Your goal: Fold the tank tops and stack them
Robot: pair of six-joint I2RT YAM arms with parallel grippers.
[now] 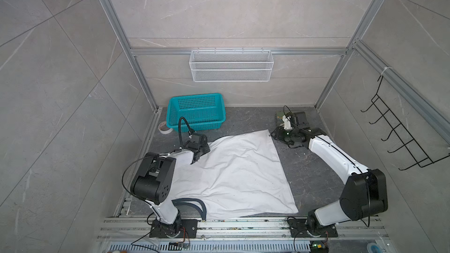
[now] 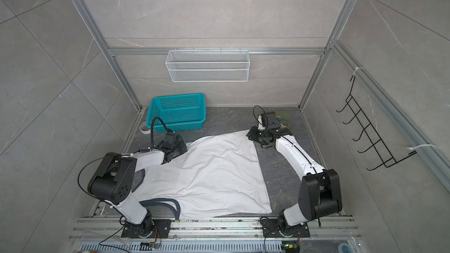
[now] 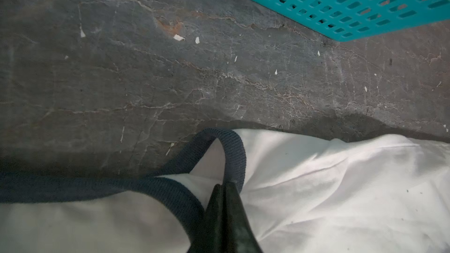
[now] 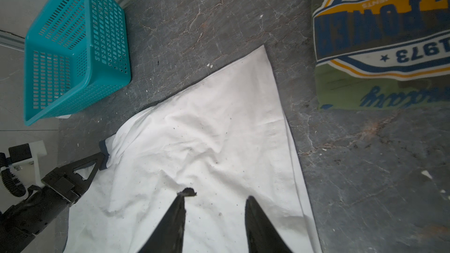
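Note:
The white tank top [image 1: 238, 173] [image 2: 211, 173] lies spread out on the dark table, its navy-trimmed straps [image 1: 194, 203] at the near left. My left gripper [image 1: 207, 150] [image 3: 225, 186] is at the cloth's far left corner, its jaws pressed together on a loop of navy trim [image 3: 233, 147]. The right wrist view shows that gripper [image 4: 102, 155] at the same trim. My right gripper [image 1: 274, 135] [image 4: 216, 197] hangs open over the cloth's far right corner and holds nothing. The olive green tank top [image 4: 379, 44] [image 2: 285, 117] lies folded at the back right, chest graphic up.
A teal plastic basket [image 1: 196, 111] [image 2: 179, 113] [image 4: 73, 44] stands at the back left, close to the left gripper. A tape roll [image 1: 165, 127] lies beside it. A white wire basket [image 1: 231, 65] hangs on the back wall. A black hook rack [image 1: 401, 137] hangs on the right wall.

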